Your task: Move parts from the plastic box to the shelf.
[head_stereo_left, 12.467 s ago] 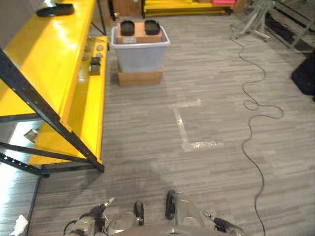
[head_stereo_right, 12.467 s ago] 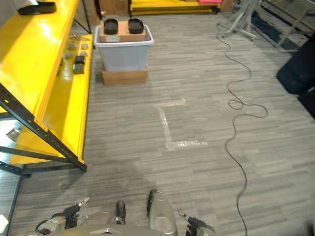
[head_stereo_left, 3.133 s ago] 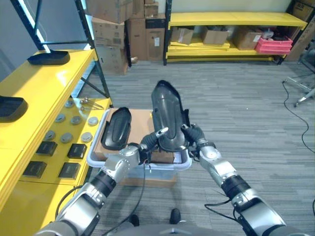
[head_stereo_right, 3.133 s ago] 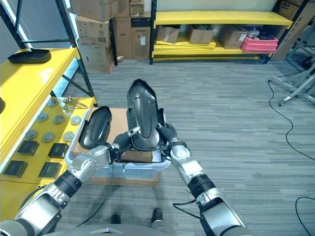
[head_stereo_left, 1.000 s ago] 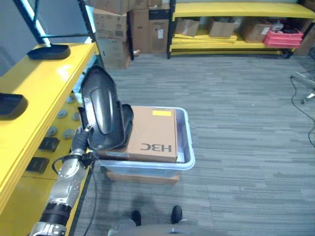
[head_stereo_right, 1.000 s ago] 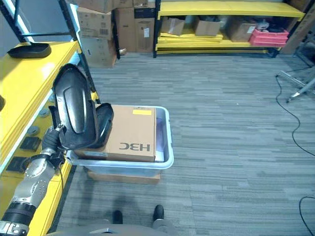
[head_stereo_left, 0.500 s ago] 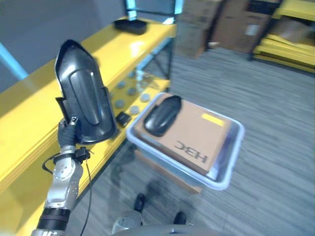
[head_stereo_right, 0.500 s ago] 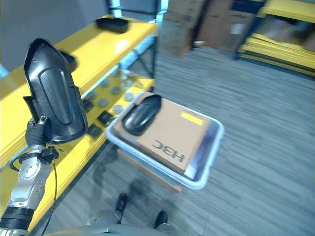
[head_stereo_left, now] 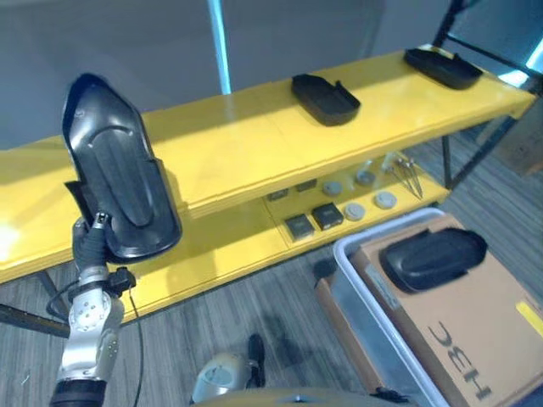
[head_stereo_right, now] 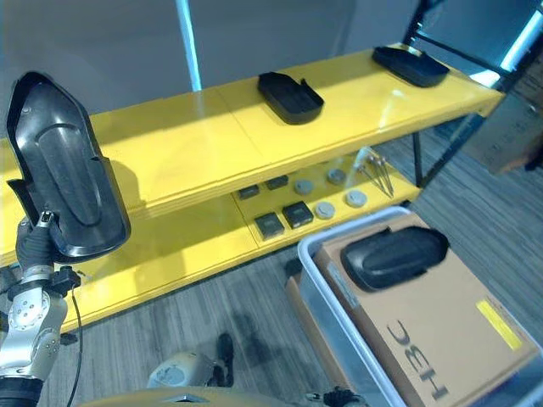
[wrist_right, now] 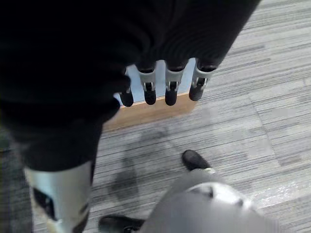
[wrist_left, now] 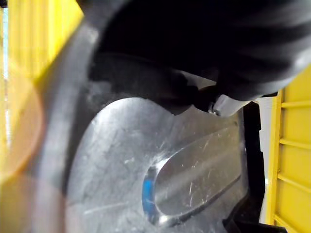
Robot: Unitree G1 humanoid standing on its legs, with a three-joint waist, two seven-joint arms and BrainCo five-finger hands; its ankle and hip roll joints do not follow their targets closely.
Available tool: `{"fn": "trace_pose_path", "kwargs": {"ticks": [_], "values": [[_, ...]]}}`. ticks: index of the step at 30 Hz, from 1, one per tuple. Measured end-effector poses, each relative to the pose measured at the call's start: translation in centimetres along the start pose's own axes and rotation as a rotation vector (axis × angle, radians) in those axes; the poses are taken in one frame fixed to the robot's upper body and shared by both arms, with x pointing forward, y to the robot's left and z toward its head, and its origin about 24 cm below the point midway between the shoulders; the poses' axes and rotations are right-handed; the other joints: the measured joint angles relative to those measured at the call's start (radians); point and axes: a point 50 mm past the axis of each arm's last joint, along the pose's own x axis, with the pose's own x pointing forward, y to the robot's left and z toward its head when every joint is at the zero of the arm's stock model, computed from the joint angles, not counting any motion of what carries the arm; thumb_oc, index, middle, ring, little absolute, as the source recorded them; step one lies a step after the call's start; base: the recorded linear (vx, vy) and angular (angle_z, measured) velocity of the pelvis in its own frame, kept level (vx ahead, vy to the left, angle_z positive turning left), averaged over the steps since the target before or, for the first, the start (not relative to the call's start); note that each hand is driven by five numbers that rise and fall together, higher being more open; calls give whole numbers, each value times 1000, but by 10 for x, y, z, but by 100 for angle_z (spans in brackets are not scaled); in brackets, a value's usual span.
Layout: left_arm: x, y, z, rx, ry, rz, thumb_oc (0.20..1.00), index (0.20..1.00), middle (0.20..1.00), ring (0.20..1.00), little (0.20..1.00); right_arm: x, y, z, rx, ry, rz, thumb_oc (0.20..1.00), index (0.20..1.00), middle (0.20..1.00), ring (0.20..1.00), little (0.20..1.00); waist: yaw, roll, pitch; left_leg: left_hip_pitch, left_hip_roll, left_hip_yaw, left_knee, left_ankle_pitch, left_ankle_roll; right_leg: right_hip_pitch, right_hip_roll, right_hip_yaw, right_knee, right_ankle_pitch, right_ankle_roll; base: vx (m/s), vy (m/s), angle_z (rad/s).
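Observation:
My left hand is shut on the bottom edge of a large black moulded part and holds it upright in front of the yellow shelf. The left wrist view shows the part's glossy surface from very close. A second black part lies on a cardboard box inside the grey plastic box at the lower right. Two more black parts rest on the shelf's top board. My right hand hangs over the floor with straight fingers and nothing in it.
The shelf's lower board carries several small black blocks and grey discs. A dark shelf post stands at the shelf's right end. Grey carpet floor lies between the shelf and the plastic box.
The camera has swung left toward the shelf, so the plastic box now sits at the lower right. My left hand still holds the black part upright.

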Motion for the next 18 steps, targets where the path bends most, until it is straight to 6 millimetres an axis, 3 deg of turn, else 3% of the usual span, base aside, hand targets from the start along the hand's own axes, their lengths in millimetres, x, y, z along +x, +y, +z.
{"fn": "trace_pose_path", "kwargs": {"ticks": [1,3,4,5,6,7,8,9,10,11,12,13,15,18], "values": [[4,0,4,14,-17,-21,200,200,200,200,200,0,4,4,25,-8,9,1000,1000,1000,1000,1000,-1,-13,1,0,-12,-1,26,-21,53,3,-16,3,47,4,9,205,276,30],[13,-6,12,11,-53,-52,200,200,200,200,200,1,1,10,54,-24,1,1000,1000,1000,1000,1000,-16,-1,0,15,-32,-6,21,-29,126,-119,-76,58,341,66,70,276,313,35],[19,-14,16,-1,-71,-66,200,200,200,200,200,1,-2,8,78,-24,-15,1000,1000,1000,1000,1000,-37,7,10,23,-45,-24,25,-10,190,-203,-107,125,524,122,109,143,107,56],[24,-21,18,-5,-81,-82,200,200,200,200,200,0,-3,5,95,-17,-23,1000,1000,1000,1000,1000,-62,5,18,36,-66,-55,26,-1,213,-299,-139,199,700,214,119,86,-41,89],[26,-34,17,-5,-74,-111,200,200,200,200,200,0,-9,8,158,-41,-39,1000,1000,1000,1000,1000,-120,17,33,63,-82,-112,1,3,214,-444,-94,325,794,130,131,95,-226,85],[28,-42,18,-2,-77,-137,200,200,200,200,200,1,-13,13,159,-54,-47,1000,1000,1000,1000,1000,-133,31,41,64,-77,-126,-6,7,211,-503,-50,337,747,112,106,151,-320,61],[28,-43,18,0,-78,-144,200,200,200,200,200,1,-13,14,164,-59,-47,1000,1000,1000,1000,1000,-141,35,44,61,-72,-127,-7,8,209,-517,-38,334,722,111,100,160,-397,70],[29,-55,18,-4,-72,-180,200,200,200,200,200,0,-16,19,172,-97,-50,1000,1000,1000,1000,1000,-180,38,45,56,-67,-136,-32,9,154,-533,0,310,436,113,75,161,-383,92],[29,-63,18,-10,-67,-199,200,200,200,200,200,0,-14,16,173,-93,-47,1000,1000,1000,1000,1000,-189,24,45,61,-68,-127,-55,-7,80,-514,18,307,211,134,48,205,-405,114],[30,-63,19,3,-70,-205,200,200,200,200,200,0,-8,12,175,-74,-35,1000,1000,1000,1000,1000,-194,-17,53,43,-89,-125,-2,-39,31,-513,-3,325,64,161,49,302,-499,163],[35,-60,27,25,-102,-205,200,200,200,200,200,0,0,0,211,-38,-19,1000,1000,1000,1000,1000,-222,-51,89,-32,-89,-233,242,-135,164,-467,-15,441,-140,240,138,266,-401,136],[32,-54,23,22,-84,-179,200,200,200,200,200,-1,2,-2,227,-35,-17,1000,1000,1000,1000,1000,-202,-68,102,-14,-92,-237,246,-148,144,-452,-15,465,-186,283,127,214,-343,124],[23,-37,10,21,-16,-120,200,200,200,200,200,-1,1,-5,234,-37,-18,1000,1000,1000,1000,1000,-195,-56,113,21,-71,-251,218,-137,142,-405,18,428,-184,333,63,119,-264,40],[14,-17,4,27,31,-52,200,200,200,200,200,-3,-8,-8,224,-49,-24,1000,1000,1000,1000,1000,-146,-68,104,105,-59,-291,109,-99,124,-290,38,326,-117,344,57,151,-296,24]]}}
